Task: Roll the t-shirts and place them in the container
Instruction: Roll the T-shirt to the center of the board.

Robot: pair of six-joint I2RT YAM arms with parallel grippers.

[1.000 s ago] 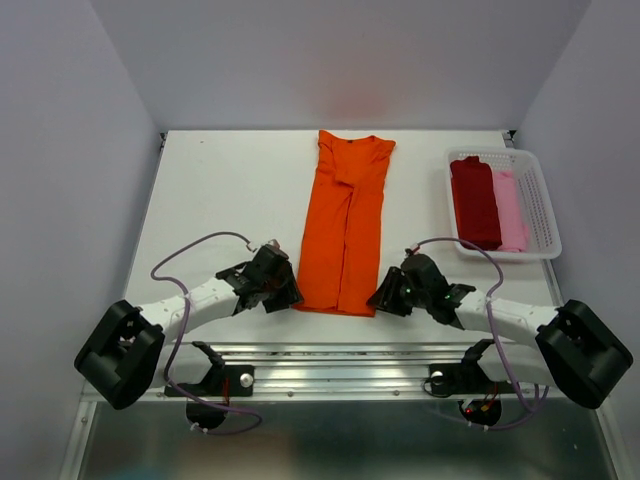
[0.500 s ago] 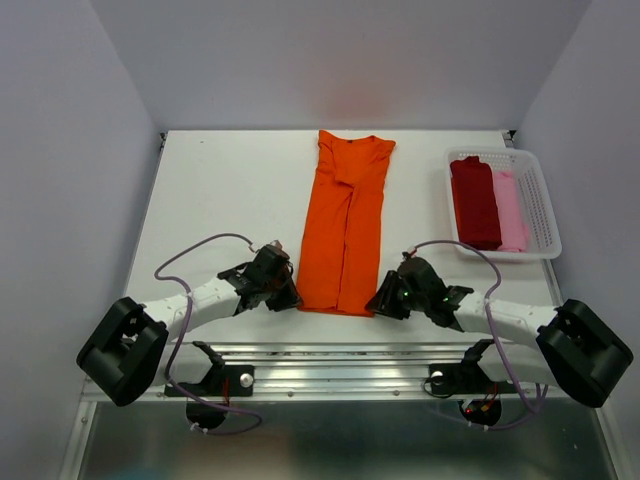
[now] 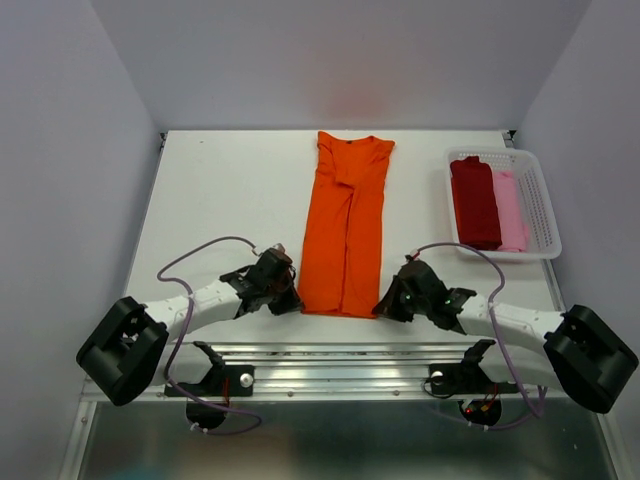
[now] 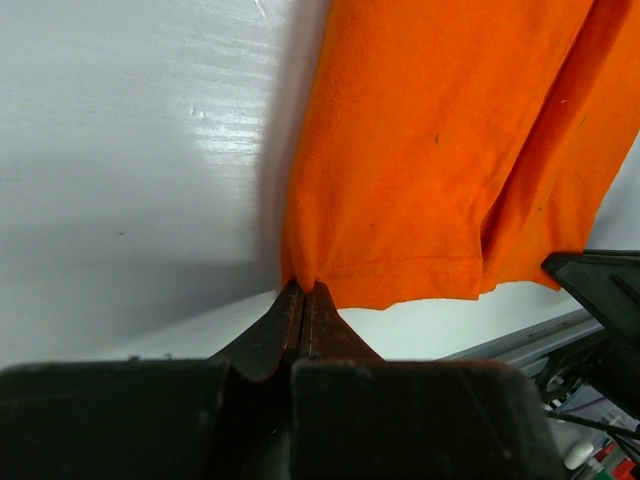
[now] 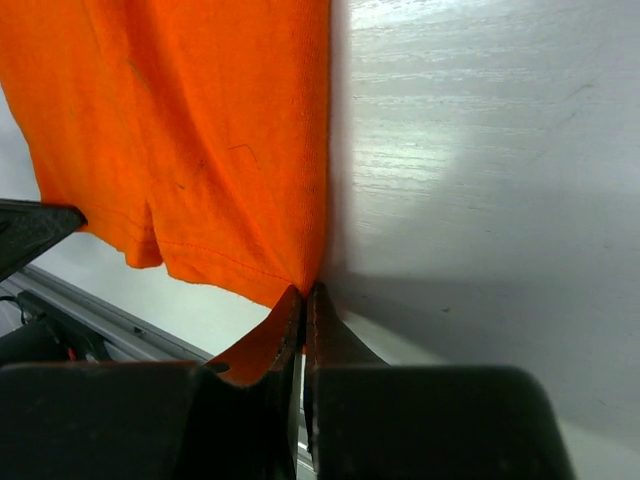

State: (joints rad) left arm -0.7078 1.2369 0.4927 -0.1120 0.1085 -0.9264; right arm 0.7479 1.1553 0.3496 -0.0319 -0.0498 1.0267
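Overhead, a bright orange cloth t-shirt (image 3: 345, 225), folded into a long narrow strip, lies mid-way across the white tabletop (image 3: 220, 200), its long axis running from near edge to far edge. The left gripper (image 3: 288, 300) is at its near-left hem corner and the right gripper (image 3: 385, 305) at the near-right, so the garment extends away from both.

Left wrist: jaws together, pinching that hem corner.

Right wrist: jaws likewise clamped on the opposite corner.

Judgement: the roll must travel toward the far edge, and neither arm is better placed.
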